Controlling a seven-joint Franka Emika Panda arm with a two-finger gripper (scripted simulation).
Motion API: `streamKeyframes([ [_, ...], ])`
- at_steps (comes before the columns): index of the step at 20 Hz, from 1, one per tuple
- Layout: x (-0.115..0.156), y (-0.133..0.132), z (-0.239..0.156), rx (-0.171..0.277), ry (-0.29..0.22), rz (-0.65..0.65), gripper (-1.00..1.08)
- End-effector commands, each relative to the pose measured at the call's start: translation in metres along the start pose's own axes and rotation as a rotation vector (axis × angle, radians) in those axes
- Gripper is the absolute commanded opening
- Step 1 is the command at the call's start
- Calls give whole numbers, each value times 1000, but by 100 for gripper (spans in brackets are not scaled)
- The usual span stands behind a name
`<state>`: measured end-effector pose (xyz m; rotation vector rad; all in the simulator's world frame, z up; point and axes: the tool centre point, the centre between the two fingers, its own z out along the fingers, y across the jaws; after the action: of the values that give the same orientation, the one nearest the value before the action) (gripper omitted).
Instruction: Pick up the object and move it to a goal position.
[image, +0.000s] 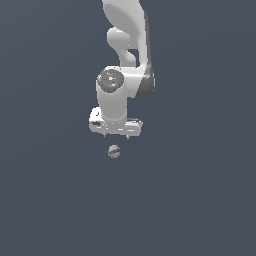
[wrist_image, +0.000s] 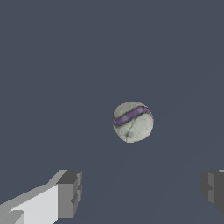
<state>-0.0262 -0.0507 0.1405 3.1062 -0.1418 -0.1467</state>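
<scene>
Fingertips (wrist_image: 70, 194) of the gripper (wrist_image: 142, 192) stand spread, empty; the ball (wrist_image: 133, 121) lies ungrasped beyond them, so pickup and transfer remain.

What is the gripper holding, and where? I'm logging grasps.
Nothing is held. The gripper is open, its fingers apart and clear of the ball.

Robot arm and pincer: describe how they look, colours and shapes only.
The glossy white robot arm has rounded, bulbous segments, a dark grey band at one side of the joint and a round grey cap on its front. The pincer has a flat white body; the wrist view shows blocky dark grey fingertips on white fingers.
</scene>
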Motion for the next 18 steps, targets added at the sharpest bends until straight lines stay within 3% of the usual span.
streamKeyframes([
  [1,0,0,0,0,0,0,100],
  [11,8,2,-27,-7,37,-34,100],
  [18,9,3,-22,-5,38,-45,100],
])
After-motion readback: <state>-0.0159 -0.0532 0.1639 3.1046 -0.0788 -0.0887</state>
